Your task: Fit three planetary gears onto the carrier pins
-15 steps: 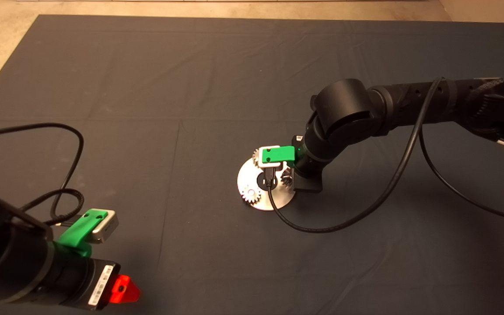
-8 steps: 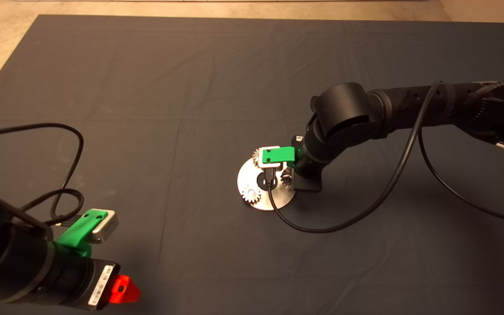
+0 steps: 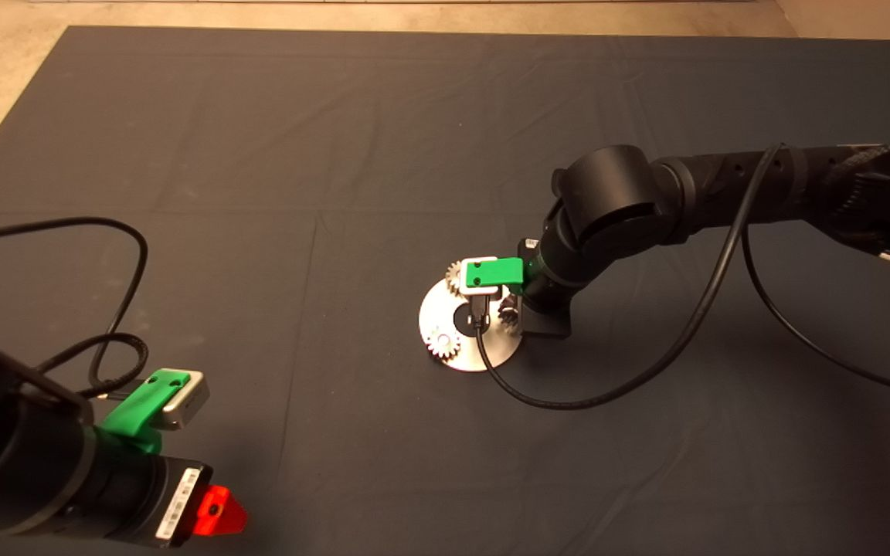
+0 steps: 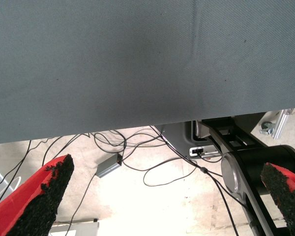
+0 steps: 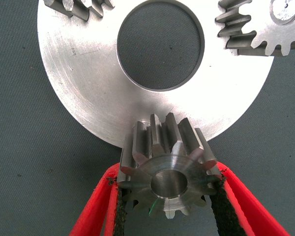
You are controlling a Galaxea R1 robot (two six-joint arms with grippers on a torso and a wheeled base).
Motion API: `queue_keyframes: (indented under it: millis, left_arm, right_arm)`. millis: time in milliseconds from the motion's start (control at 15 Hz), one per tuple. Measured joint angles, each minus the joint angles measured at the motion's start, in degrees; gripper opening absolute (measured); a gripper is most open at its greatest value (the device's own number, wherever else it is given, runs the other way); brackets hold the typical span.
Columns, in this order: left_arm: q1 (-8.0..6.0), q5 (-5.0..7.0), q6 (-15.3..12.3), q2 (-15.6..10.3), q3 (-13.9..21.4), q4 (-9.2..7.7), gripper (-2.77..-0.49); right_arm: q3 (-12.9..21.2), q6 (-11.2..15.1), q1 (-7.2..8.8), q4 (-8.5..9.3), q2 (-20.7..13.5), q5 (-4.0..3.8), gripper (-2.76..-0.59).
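Now, nearest in the head view, at the desk's seven o'clock corner, the left gripper (image 3: 209, 513) is parked; in its wrist view the fingers (image 4: 37, 196) are spread wide with nothing between them, and only the mat's edge and floor cables (image 4: 152, 162) are shown beyond.

Further in, just right of the mat's centre, the right gripper (image 5: 169, 196) is at work over the carrier disc (image 3: 433, 313). Its fingers (image 5: 96, 211) are pinched on the third gear (image 5: 169, 169), gripped by the toothed rim on both sides, the dark bore facing up toward the wrist camera. In the head view this gear is glimpsed at the disc's three o'clock edge, right under the wrist.

So the last of the three installs is judged to be in hand. Two gears are already seated: one (image 3: 442, 344) at the disc's seven o'clock, its pin end showing bright in the bore, and one (image 3: 454, 276) at eleven o'clock, partly hidden by the green camera bracket (image 3: 491, 272).

The third pin cannot be seen; it is presumably hidden under the held gear. Whether the bore is already on it cannot be told. The next move is judged to call for the bore to be centred over that pin, the gear kept level and lowered straight.

The gears are silvery with crisp straight teeth; the disc is bright and finely scratched, with a round centre hole (image 5: 160, 44) showing mat beneath.
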Motion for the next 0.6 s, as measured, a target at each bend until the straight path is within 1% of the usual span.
queue_keyframes:
  millis: [600]
  left_arm:
    - [0.00, 0.00, 0.0, -0.1, 0.0, 0.00, -0.50]
  right_arm:
    - [0.8, 0.0, -0.30, -0.02, 0.0, 0.00, -2.34]
